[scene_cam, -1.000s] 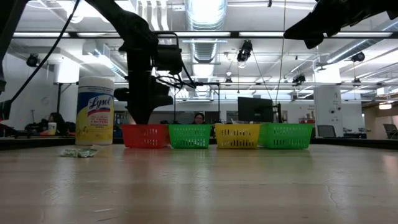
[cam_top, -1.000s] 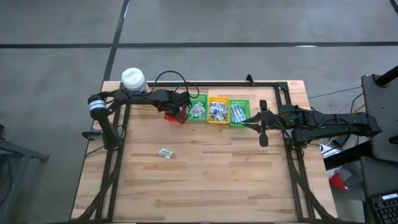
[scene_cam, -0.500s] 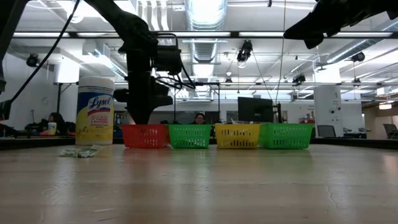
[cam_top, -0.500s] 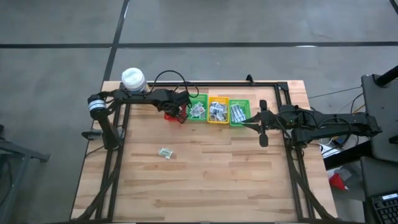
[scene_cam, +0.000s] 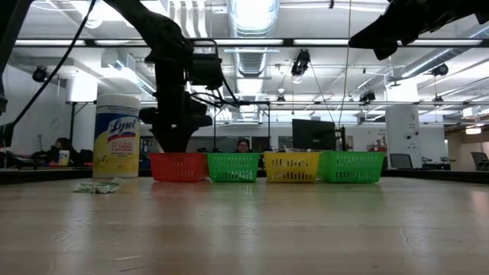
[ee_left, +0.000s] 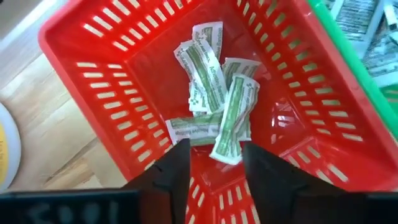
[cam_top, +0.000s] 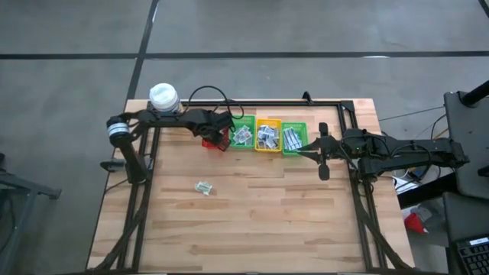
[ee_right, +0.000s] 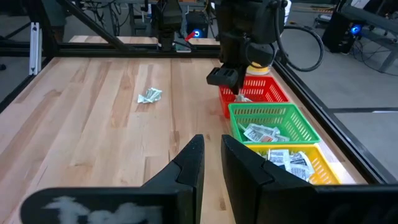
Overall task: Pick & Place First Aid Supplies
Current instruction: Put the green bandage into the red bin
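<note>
My left gripper (ee_left: 217, 165) hangs open over the red basket (ee_left: 74, 37), fingers pointing down into it. Several white packets with green print (ee_left: 208, 81) lie in a heap on the basket's floor. One packet (ee_left: 231, 118) lies on top of the heap, its near end between my fingertips and apart from both. More packets fill the green basket (cam_top: 243, 136), the yellow basket (cam_top: 267, 136) and the second green basket (cam_top: 294, 137). A loose packet cluster (cam_top: 203, 187) lies flat on the table. My right gripper (cam_top: 322, 153) waits shut at the right, holding nothing.
The baskets stand in a row at the table's far edge. A yellow wipes canister with a white cap (cam_top: 163, 97) stands at the far left corner. A black frame rail (cam_top: 351, 153) runs along the table's sides. People sit in the room behind.
My left gripper has opened over the red basket without moving from its place. My right arm has kept still.
</note>
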